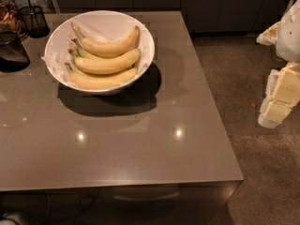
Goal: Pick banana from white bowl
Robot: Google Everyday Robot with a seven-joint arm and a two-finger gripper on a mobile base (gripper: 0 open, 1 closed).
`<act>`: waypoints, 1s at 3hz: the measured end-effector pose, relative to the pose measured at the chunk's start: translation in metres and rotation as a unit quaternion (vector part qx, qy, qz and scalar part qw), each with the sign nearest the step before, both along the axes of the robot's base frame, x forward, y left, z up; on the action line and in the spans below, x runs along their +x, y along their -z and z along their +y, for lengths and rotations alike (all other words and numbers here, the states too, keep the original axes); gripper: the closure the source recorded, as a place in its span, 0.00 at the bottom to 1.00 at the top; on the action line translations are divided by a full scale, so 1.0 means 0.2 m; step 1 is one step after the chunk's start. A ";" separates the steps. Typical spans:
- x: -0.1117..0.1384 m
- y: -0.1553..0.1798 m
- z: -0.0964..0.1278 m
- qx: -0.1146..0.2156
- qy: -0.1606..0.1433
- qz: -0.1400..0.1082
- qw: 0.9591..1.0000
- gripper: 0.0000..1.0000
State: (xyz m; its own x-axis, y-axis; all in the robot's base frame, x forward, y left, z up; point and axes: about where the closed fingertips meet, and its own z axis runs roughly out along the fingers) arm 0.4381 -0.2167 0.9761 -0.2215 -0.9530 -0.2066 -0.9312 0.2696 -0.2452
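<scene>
- Nothing of the pick is done yet: all three bananas lie in the white bowl [146, 36], and none is lifted or touched
- The bowl stands on the far left part of the grey table [154, 149], lined with crumpled white paper [96, 27]
- The top banana [110, 46], the middle banana [108, 63] and the front banana [101, 80] lie side by side across the bowl, stem ends to the left, each touching its neighbour
- The gripper [280, 97] hangs at the right edge of the view, off the table and over the floor [262, 182], well apart from the bowl; whether it is apart or together I cannot tell, and it holds nothing that shows
- Only the end of the arm [290, 32] is in view, coming down from the upper right, not yet turned toward the bowl
- Left to do, as I judge: the whole reach across the table, the descent onto one banana, the grasp and the lift clear of the rim
- Two dark wire-mesh cups [33, 20] stand left of the bowl, away from the likely approach
</scene>
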 end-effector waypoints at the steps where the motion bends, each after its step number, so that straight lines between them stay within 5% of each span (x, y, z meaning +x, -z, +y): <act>1: 0.01 -0.01 0.02 -0.005 0.005 -0.006 1.000 0.00; 3: 0.30 -0.01 0.27 0.001 0.001 0.033 0.999 0.00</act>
State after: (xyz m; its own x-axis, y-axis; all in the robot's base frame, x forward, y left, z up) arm 0.4978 -0.1621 0.9783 -0.2375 -0.9519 -0.1936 -0.9446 0.2728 -0.1826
